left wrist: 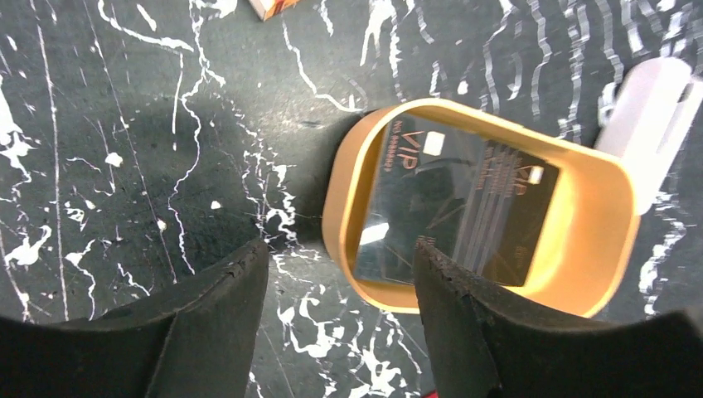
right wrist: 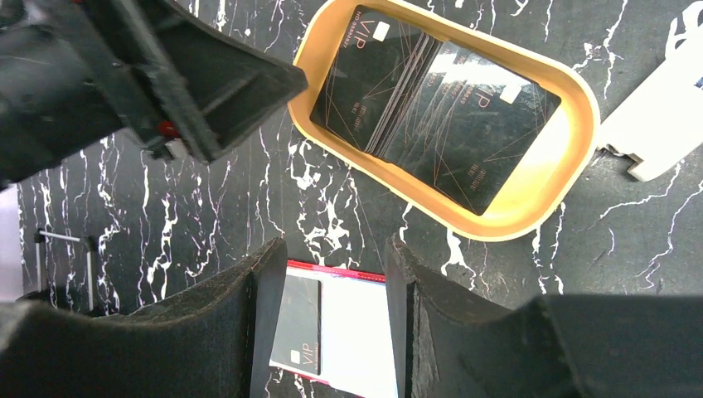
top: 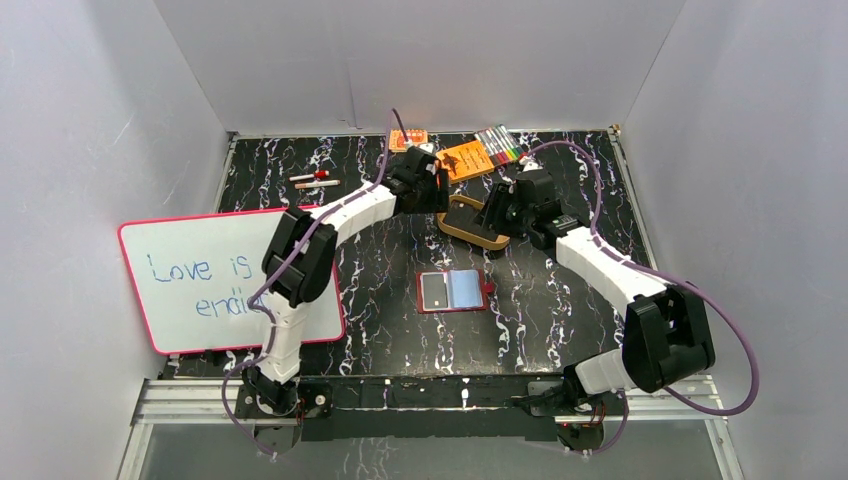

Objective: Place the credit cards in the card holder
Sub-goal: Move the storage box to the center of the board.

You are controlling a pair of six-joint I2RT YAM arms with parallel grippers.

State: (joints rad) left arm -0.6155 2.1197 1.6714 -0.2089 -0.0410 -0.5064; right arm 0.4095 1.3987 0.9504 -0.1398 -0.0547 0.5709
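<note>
Both tools are open and hold nothing. The left tool (left wrist: 340, 332) hovers just beside the tray (left wrist: 601, 249), and the right tool (right wrist: 332, 323) is near it. Several dark cards (right wrist: 431, 108) lie overlapping inside the tray. The wallet (top: 455, 291) lies open at the centre of the bench (top: 540, 330), with one card (right wrist: 298, 327) in its left half.

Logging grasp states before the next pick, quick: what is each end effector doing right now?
Left end effector: open, holding nothing.
Right end effector: open, holding nothing.
</note>
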